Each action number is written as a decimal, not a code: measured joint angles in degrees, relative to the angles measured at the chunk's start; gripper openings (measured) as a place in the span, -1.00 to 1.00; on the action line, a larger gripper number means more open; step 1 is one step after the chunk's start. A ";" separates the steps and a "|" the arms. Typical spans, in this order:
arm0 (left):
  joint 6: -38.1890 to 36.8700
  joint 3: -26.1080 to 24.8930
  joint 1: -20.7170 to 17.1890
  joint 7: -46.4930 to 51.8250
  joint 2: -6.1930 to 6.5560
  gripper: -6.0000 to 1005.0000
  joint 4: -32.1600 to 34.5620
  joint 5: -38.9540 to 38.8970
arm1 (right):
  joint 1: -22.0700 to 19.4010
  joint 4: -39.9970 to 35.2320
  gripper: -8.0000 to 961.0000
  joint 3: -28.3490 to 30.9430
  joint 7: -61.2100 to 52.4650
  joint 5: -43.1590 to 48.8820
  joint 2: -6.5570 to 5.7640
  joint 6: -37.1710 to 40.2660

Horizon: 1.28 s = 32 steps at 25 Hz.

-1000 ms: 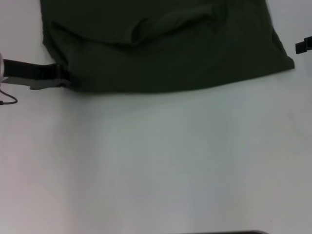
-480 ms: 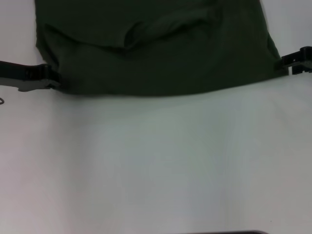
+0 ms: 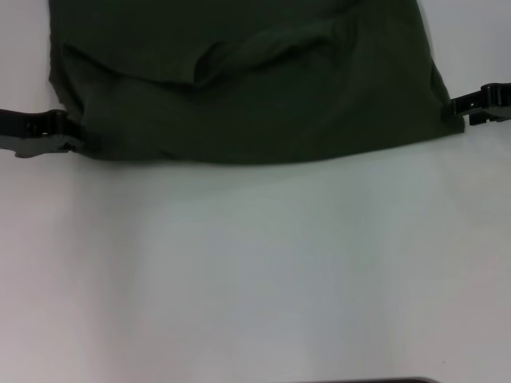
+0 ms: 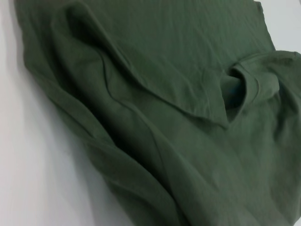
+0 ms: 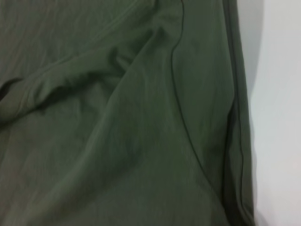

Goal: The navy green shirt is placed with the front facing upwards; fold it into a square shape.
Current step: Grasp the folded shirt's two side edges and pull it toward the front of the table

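Left gripper [image 3: 76,144] sits at the shirt's near left corner, its black fingers pressed right against the cloth edge; whether they are clamped on fabric or only touching it, I cannot tell from the head view. Right gripper [image 3: 453,106] is at the opposite near corner, its dark tip meeting the hem there, and its grip is just as hard to read.

No lettering can be read on the olive green shirt [image 3: 255,88] in any view; the only mark that shows is a small patch of blue [image 4: 232,89] inside the collar opening in the left wrist view. That collar is a ribbed band, curled up into a soft loop.

Material looks like matte cotton knit, dark olive, with long soft wrinkles and a folded-over flap running across the body. In the right wrist view a stitched seam curves down the cloth and a doubled hem runs along the side edge.

Spread across the far part of the white table [image 3: 255,271], the shirt stretches between the two grippers, its near edge bowing gently toward the robot.
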State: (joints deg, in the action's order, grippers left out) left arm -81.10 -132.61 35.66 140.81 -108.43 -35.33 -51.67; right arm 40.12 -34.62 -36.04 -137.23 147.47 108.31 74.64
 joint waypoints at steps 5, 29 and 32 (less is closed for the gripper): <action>-0.05 0.14 0.08 -0.02 0.00 -0.98 0.00 0.00 | -0.02 -0.01 0.40 0.14 3.07 -0.34 0.87 -0.86; -0.64 -0.04 1.87 0.08 -0.38 -0.98 -0.24 -0.01 | -0.19 1.15 0.40 0.13 3.94 -2.74 2.01 -1.82; -0.63 -0.04 1.87 0.09 -0.44 -0.98 -0.22 -0.01 | -0.10 1.39 0.40 0.00 4.06 -2.83 2.08 -1.80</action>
State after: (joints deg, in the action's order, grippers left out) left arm -81.74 -132.65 37.53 140.90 -108.87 -35.55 -51.68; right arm 40.02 -33.23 -36.04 -133.18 144.64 110.39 72.84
